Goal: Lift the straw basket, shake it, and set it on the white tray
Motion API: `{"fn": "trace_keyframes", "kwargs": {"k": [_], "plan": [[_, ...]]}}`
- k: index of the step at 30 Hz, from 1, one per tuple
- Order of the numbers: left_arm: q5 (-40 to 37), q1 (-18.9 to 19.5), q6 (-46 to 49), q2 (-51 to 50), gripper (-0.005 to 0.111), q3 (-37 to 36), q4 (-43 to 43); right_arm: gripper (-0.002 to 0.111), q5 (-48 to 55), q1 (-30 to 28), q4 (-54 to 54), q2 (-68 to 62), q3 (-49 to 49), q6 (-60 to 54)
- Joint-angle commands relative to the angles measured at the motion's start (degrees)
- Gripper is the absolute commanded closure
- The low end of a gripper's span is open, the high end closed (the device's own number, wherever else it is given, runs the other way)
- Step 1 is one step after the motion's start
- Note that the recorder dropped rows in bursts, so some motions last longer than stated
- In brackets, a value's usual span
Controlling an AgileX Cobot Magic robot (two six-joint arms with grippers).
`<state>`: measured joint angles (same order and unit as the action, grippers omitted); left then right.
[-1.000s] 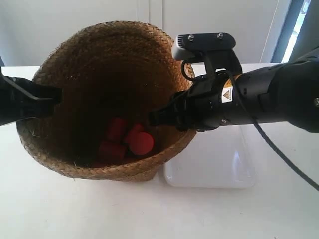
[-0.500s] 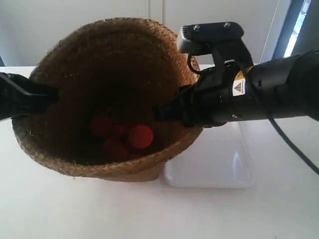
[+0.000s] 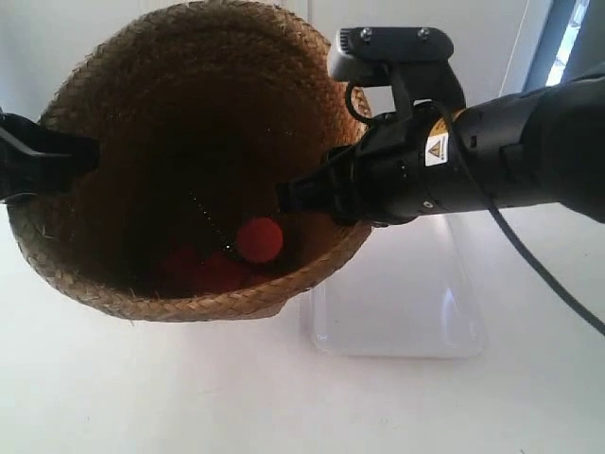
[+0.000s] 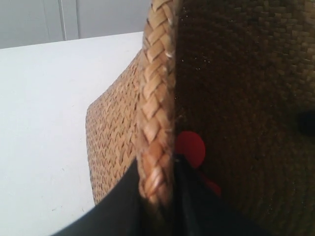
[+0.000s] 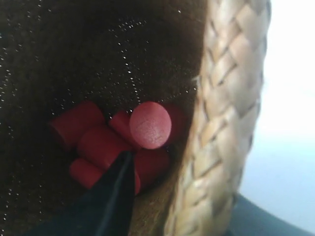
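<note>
The brown woven straw basket [image 3: 142, 142] hangs in the air, tipped so its dark inside faces the exterior camera. Several red cylinders [image 3: 257, 238] lie loose at its bottom. My left gripper [image 4: 156, 187] is shut on the braided rim [image 4: 156, 98], one finger outside and one inside. My right gripper [image 5: 177, 196] is shut on the opposite rim [image 5: 226, 113], with a black finger [image 5: 115, 191] inside near the red cylinders [image 5: 150, 124]. In the exterior view the arms hold the rim at left [image 3: 90, 156] and right [image 3: 302, 199]. The white tray [image 3: 406, 303] lies on the table beside the basket.
A white table [image 3: 284, 407] spreads under everything. A white wall stands behind, with a window strip [image 3: 567, 38] at the exterior view's upper right. The black right arm [image 3: 492, 161] stretches above the tray.
The basket has risen and tipped further over the last second, and the red cylinders have tumbled about inside it. Both grippers kept their hold on the rim.
</note>
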<state>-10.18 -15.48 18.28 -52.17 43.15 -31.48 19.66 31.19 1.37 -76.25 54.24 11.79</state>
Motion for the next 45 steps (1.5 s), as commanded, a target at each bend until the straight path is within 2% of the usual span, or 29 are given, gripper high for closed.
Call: {"fn": "trace_keyframes", "kwargs": {"k": [1, 11, 15, 17, 18, 20, 21, 23, 29, 37, 42, 45], "plan": [[1.9, 0.0, 2.5, 0.7, 0.107, 0.5, 1.2, 0.108, 1.6, -0.2, -1.4, -0.9, 0.3, -1.1], [6.4, 0.0, 2.1, -2.5, 0.107, 0.7, 0.6, 0.108, 1.7, -0.2, -1.4, -1.3, 1.2, -1.6], [4.7, 0.0, 2.5, 1.6, 0.107, 6.1, 0.6, 0.108, 7.6, -0.2, -1.4, 6.1, 7.2, -4.3], [-0.1, 0.0, 2.2, 4.8, 0.107, 9.8, 0.5, 0.108, 8.0, -0.2, -1.4, 11.3, 8.9, -4.0], [-2.0, 0.0, 3.4, 5.4, 0.107, 9.7, 1.2, 0.108, 5.6, 0.1, -1.1, 12.5, 7.5, -4.0], [-1.6, 0.2, 5.6, 1.8, 0.107, 3.8, 3.6, 0.108, -4.6, 0.8, -1.4, 10.6, -0.1, -4.0], [-1.6, 1.0, 3.6, -0.1, 0.107, 1.2, 3.4, 0.108, -6.0, 0.7, -1.4, 8.3, -2.7, -4.0], [-1.2, 1.9, -2.9, -2.0, 0.107, -0.4, 2.2, 0.108, -1.2, -0.3, -0.9, 4.1, -3.3, 0.5], [2.7, 0.8, -2.6, 0.6, 0.107, 1.3, 4.5, 0.108, -3.3, 0.2, -1.4, 5.8, -3.3, 0.9], [0.7, 0.8, -2.8, -0.1, 0.107, 1.3, 4.8, 0.108, 0.0, 0.2, -1.9, 3.6, -3.5, -1.7], [-3.4, 0.8, -2.6, -1.7, 0.107, 1.3, 7.5, 0.108, 0.7, 0.2, -2.0, 2.1, -3.5, -2.3], [-2.3, 0.8, -3.1, -2.6, 0.107, 1.3, 7.5, 0.108, -0.2, 0.2, -2.0, 0.9, -3.5, -2.3]]}}
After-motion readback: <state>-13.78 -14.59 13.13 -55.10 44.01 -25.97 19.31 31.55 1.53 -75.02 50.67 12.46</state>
